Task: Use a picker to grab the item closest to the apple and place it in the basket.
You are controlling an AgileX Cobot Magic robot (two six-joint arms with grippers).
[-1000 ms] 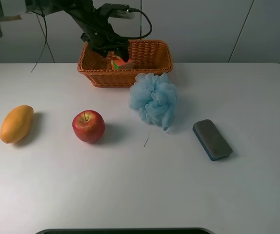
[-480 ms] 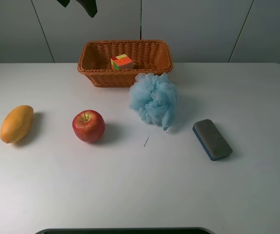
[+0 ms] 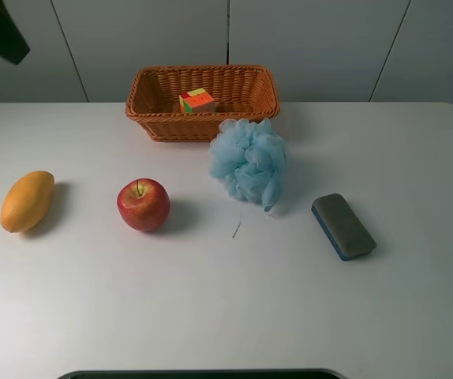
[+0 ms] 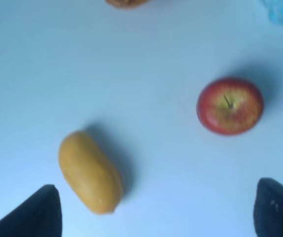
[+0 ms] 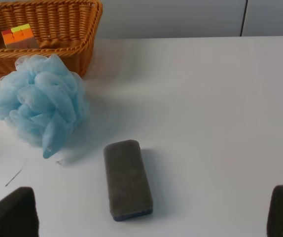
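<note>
The red apple (image 3: 143, 204) sits on the white table, left of middle; it also shows in the left wrist view (image 4: 229, 105). A yellow mango (image 3: 27, 200) lies to its left and a blue bath pouf (image 3: 248, 162) to its right. The wicker basket (image 3: 203, 126) at the back holds a colourful cube (image 3: 197, 100). My left gripper (image 4: 156, 210) is open and empty, high above the mango (image 4: 89, 171) and the apple. A dark part of the left arm (image 3: 1, 31) shows at the top left corner. My right gripper (image 5: 149, 212) is open and empty, high above the table.
The grey sponge (image 3: 343, 226) lies at the right of the table. The pouf (image 5: 39, 102) rests just in front of the basket (image 5: 57, 19). A thin dark speck (image 3: 236, 230) lies between the apple and the pouf.
The left arm rose out of the basket, leaving the cube inside, and swung up and to the left corner. The objects on the table have not moved.
</note>
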